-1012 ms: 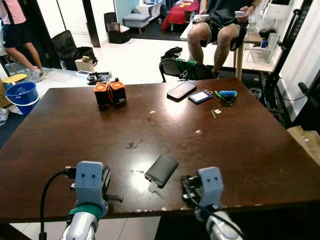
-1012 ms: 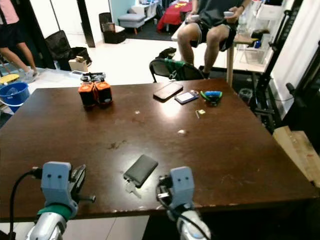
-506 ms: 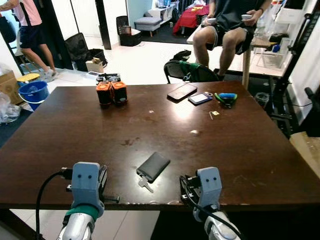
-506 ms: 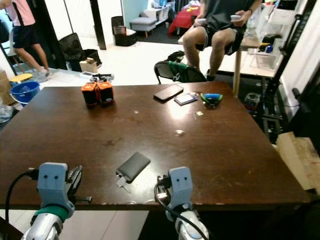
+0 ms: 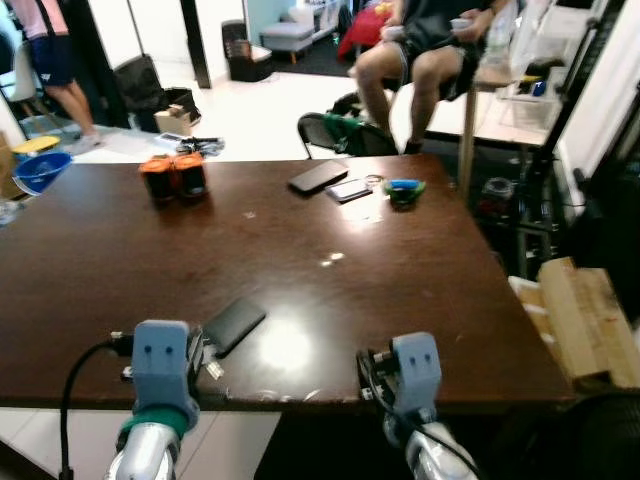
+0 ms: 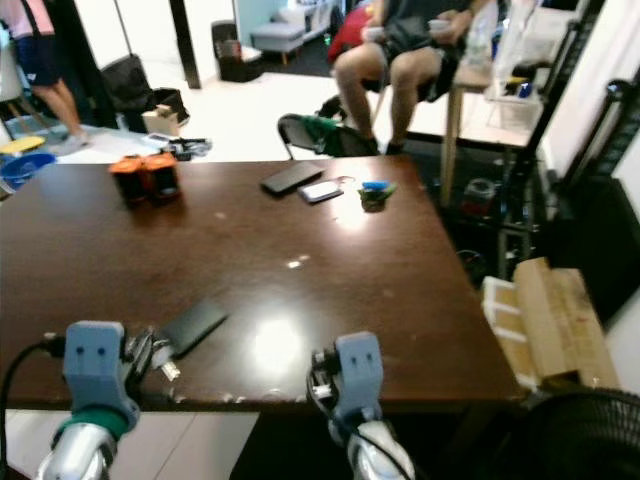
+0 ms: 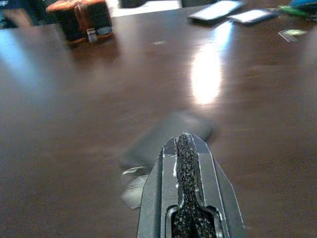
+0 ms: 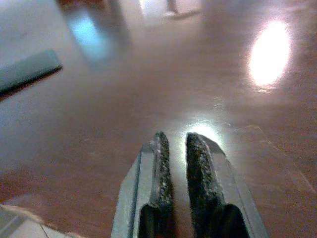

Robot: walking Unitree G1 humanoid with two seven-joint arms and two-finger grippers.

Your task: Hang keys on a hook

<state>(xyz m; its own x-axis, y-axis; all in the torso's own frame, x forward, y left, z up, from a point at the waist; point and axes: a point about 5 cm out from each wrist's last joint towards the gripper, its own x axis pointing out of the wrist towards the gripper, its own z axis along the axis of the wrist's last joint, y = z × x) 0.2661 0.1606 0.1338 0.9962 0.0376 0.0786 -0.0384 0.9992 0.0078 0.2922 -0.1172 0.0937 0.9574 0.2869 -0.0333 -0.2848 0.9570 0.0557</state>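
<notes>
Left gripper point(image 7: 184, 144) pressed fully closed, pads together with no gap, holding nothing, poised low over the near edge of the table point(image 5: 400, 270). Right gripper point(image 8: 174, 144) almost closed, a thin slit between the fingers point(image 8: 161, 163), empty too, hovering above bare wood near the near edge.

Keys point(image 5: 213, 369) lying flat on the table close to the near edge, just right of the left gripper, touching the near end of a dark wallet-like case point(image 5: 233, 325). In the left wrist view, blurred silver keys point(image 7: 132, 184) just left of the fingers, apart from them, with the case point(image 7: 168, 136) beyond.

Compared with half a second ago, whole view swung rightward: case and keys now sitting further left in the picture and nearer the left arm, more of the right table edge and the cardboard box point(image 5: 585, 320) on the floor exposed. Things on the table themselves unmoved.

Farther off: two orange and black objects point(image 5: 172, 176) at far left, a phone point(image 5: 318, 176) and a card point(image 5: 349, 190) at far centre, a blue and green tool point(image 5: 402, 188) beside them. Wide open wood between these and the grippers. Beyond the far edge, a seated person point(image 5: 420, 50) and a dark chair point(image 5: 335, 135); a standing person point(image 5: 55, 60) and a blue bucket point(image 5: 35, 170) far left.
</notes>
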